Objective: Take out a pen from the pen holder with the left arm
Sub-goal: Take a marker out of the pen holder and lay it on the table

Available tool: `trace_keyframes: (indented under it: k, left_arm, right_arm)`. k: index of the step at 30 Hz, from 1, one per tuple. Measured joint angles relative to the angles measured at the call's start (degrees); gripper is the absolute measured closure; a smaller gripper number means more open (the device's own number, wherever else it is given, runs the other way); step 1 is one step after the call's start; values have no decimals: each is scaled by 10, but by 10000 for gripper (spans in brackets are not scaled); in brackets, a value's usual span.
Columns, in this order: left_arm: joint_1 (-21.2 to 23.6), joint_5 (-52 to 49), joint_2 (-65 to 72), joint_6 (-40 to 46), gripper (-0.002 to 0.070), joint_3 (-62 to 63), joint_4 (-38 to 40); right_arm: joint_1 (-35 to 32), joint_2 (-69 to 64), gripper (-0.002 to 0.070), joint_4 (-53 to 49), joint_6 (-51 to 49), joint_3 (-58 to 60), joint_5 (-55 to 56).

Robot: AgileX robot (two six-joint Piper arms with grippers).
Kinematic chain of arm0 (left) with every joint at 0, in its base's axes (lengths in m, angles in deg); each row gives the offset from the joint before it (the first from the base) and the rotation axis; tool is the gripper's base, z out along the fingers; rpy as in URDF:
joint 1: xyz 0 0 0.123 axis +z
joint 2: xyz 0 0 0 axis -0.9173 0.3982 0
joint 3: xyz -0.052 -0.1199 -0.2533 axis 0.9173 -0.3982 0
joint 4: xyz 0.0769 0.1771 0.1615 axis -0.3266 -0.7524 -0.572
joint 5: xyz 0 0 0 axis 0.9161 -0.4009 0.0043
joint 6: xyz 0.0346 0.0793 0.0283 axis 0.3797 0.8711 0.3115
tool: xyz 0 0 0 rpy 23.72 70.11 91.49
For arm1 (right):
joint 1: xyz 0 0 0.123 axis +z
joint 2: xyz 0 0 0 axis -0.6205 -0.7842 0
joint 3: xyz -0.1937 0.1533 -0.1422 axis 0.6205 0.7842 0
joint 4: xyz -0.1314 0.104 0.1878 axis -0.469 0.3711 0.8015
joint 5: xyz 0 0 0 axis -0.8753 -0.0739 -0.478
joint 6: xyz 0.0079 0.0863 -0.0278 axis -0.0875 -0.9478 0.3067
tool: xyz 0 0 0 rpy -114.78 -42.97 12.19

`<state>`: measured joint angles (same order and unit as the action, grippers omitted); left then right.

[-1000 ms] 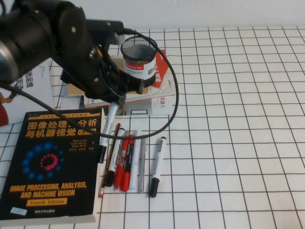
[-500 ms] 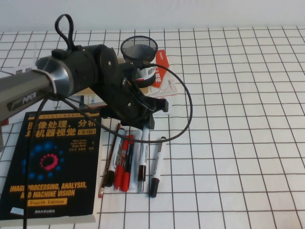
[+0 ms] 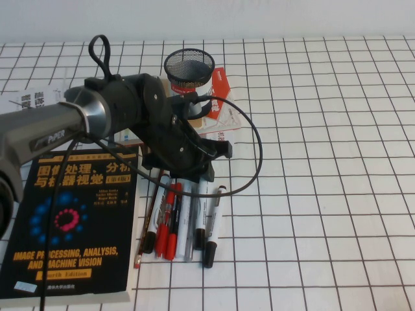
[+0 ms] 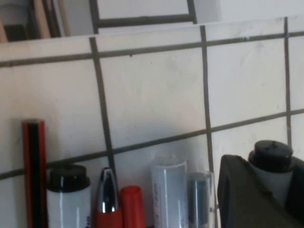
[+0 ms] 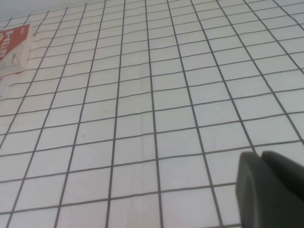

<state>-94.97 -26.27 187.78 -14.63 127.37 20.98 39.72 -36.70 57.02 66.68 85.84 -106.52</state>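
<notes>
The black mesh pen holder point(image 3: 189, 67) stands on a stack of books and boxes at the back. My left gripper point(image 3: 200, 175) hangs low over the table in front of it, shut on a white marker with a black cap point(image 3: 201, 219) that points toward the table's front edge. In the left wrist view that marker point(image 4: 271, 154) sits between the dark fingers point(image 4: 240, 199). It lies in line with the row of pens point(image 3: 170, 217) on the table. My right gripper point(image 5: 273, 190) shows only in its own wrist view, shut above bare grid.
A black textbook point(image 3: 68, 223) lies at the front left, beside the pens. A pencil point(image 3: 146, 217), red pens and a black marker point(image 3: 213, 227) flank the held marker. A red-and-white box point(image 3: 224, 107) sits under the holder. The arm's cable point(image 3: 256, 152) loops to the right.
The left arm has swung from above the book down and to the right, carrying the marker. It now holds it low alongside the row of pens.
</notes>
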Motion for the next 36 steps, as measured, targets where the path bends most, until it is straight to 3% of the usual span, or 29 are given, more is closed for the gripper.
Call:
trace_keyframes:
  k: [8,13,18,20,26,36]
  left_arm:
    - [0,-4,1,1,459,0,1]
    - [-1,-6,-13,-1,450,0,-18]
    - [-9,-11,-84,-2,452,0,-94]
    - [-14,-14,-127,-6,476,-6,-138]
    - [-16,50,-282,-34,643,-125,-222]
    - [-16,196,-555,-67,676,-411,-250]
  right_arm:
    - [0,0,692,0,0,0,0]
    - [0,0,692,0,0,0,0]
    - [0,0,693,0,0,0,0]
    - [0,0,693,0,0,0,0]
    - [0,0,693,0,0,0,0]
    - [0,0,692,0,0,0,0]
